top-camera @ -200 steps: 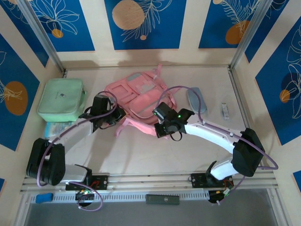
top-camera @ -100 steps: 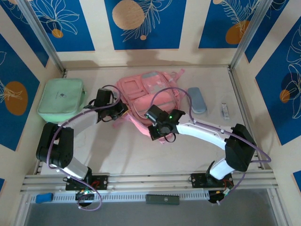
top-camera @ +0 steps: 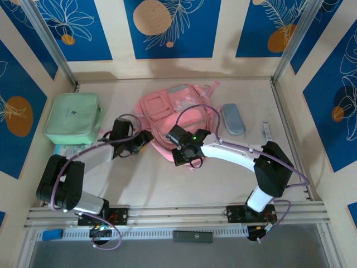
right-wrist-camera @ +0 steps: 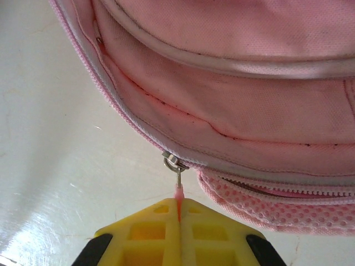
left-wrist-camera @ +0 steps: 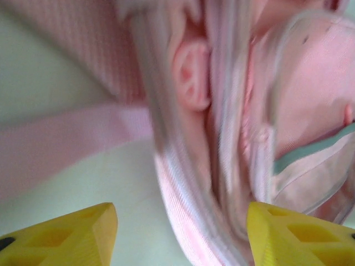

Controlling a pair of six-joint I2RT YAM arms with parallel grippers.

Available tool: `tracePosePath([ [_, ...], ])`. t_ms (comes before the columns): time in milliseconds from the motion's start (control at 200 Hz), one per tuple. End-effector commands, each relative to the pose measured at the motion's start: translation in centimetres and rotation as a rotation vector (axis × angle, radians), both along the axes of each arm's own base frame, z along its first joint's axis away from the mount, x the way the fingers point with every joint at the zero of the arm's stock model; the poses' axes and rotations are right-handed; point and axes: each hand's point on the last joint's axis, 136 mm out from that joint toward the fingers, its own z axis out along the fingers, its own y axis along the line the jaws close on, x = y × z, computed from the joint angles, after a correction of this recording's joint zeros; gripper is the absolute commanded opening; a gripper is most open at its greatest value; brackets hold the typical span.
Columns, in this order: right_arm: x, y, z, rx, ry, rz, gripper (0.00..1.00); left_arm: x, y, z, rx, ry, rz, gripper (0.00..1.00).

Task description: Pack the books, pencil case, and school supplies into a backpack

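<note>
Two claws inspected, both at the near edge of the backpack (top-camera: 167, 109).

Left claw (left-wrist-camera: 180, 233): fingers stand well apart. The yellow fingertips (left-wrist-camera: 61, 235) show at either lower corner of the left wrist view. Nothing is clamped between them. Pink fabric and a strap lie ahead of the gap, blurred. I cannot tell whether either tip touches the cloth.

Right claw (right-wrist-camera: 180, 213): closed tight on the pink zipper pull (right-wrist-camera: 178, 194). The pull runs straight up from my fingers to a small metal slider (right-wrist-camera: 173, 162) on the seam. A mesh pocket sits just right of that slider.

Backpack: lies flat on the table (top-camera: 167, 184), toward the far middle, front pockets facing up.

Pencil case (top-camera: 233, 119): lies on the table near the right side of the backpack, outside it, not touching as far as I can see.

Green bag (top-camera: 72, 118): rests at the far left, well apart from the backpack.

Small white object (top-camera: 268, 132): lies right of the pencil case, too small to identify.
</note>
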Motion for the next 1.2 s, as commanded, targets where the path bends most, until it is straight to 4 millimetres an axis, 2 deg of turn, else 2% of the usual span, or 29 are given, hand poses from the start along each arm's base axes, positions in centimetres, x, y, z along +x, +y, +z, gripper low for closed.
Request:
tracePosePath([
  [0, -0.8, 0.5, 0.2, 0.014, 0.041, 0.0, 0.0, -1.0, -2.2, 1.5, -0.101, -0.043, 0.076, 0.66],
  [145, -0.8, 0.3, 0.2, 0.012, 0.043, -0.005, 0.0, -2.4, -4.5, 1.3, -0.109, -0.023, 0.112, 0.68],
  [220, -0.8, 0.3, 0.2, 0.014, 0.04, -0.006, 0.0, -3.1, -4.7, 0.1, -0.109, 0.014, 0.179, 0.67],
  [395, -0.9, 0.6, 0.1, 0.023, 0.044, -0.003, 0.0, -2.9, -7.8, -1.0, -0.157, 0.05, 0.189, 0.65],
  [510, -0.9, 0.5, 0.2, 0.02, 0.04, -0.003, 0.0, -2.8, -8.3, -2.0, -0.184, 0.042, 0.223, 0.54],
  [580, -1.0, 0.6, 0.1, 0.025, 0.043, 0.0, 0.0, -2.8, -8.1, -2.4, -0.136, 0.034, 0.239, 0.47],
  [700, -1.2, 0.7, -0.4, 0.018, 0.054, 0.004, 0.0, -2.6, -8.9, -1.5, -0.086, 0.017, 0.205, 0.43],
  [745, -1.2, 0.7, -0.5, 0.016, 0.054, 0.003, 0.0, -2.6, -8.6, -1.3, -0.073, 0.01, 0.218, 0.42],
  [845, -1.3, 0.8, -0.8, 0.023, 0.061, 0.009, 0.0, -2.3, -7.5, -0.8, -0.044, -0.021, 0.254, 0.31],
  [905, -1.3, 1.1, -1.2, 0.026, 0.069, 0.015, 0.0, -2.0, -7.5, -0.4, -0.039, -0.035, 0.253, 0.24],
  [1085, 0.0, 1.5, -2.3, 0.01, 0.064, -0.002, 0.0, -1.7, -8.3, -0.1, -0.055, -0.038, 0.235, 0.02],
  [1195, 1.0, 1.9, -2.6, 0.011, 0.063, -0.018, 0.02, -1.7, -8.6, 0.0, -0.079, -0.038, 0.233, 0.0],
])
